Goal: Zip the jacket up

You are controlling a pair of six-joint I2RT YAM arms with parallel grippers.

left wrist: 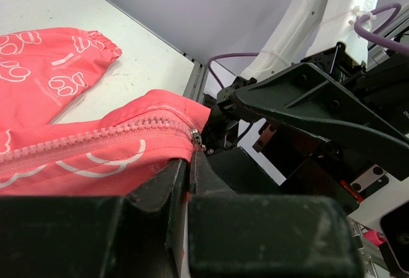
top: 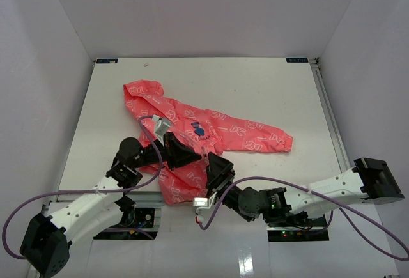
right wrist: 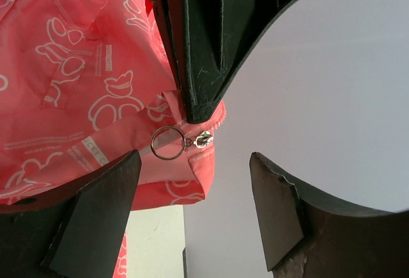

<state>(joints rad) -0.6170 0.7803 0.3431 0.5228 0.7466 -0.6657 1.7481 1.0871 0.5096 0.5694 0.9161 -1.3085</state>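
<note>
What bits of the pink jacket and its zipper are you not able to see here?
- Top view: the zipper pull is too small to find, and the left fingers and right fingers cover the jacket's bottom edge.
- Left wrist view: the cloth pinched between the left fingers is hidden by them.
- Right wrist view: the zipper past the ring is behind a black left finger.

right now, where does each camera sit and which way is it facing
Top external: above and behind the bases, looking down at the table and jacket; both arms show.
Left wrist: on that wrist, looking along the left gripper, shut on the jacket hem, toward the right arm.
Right wrist: on that wrist, looking past the open right gripper at the hem.
Shared: both wrist views show the zipper slider.
</note>
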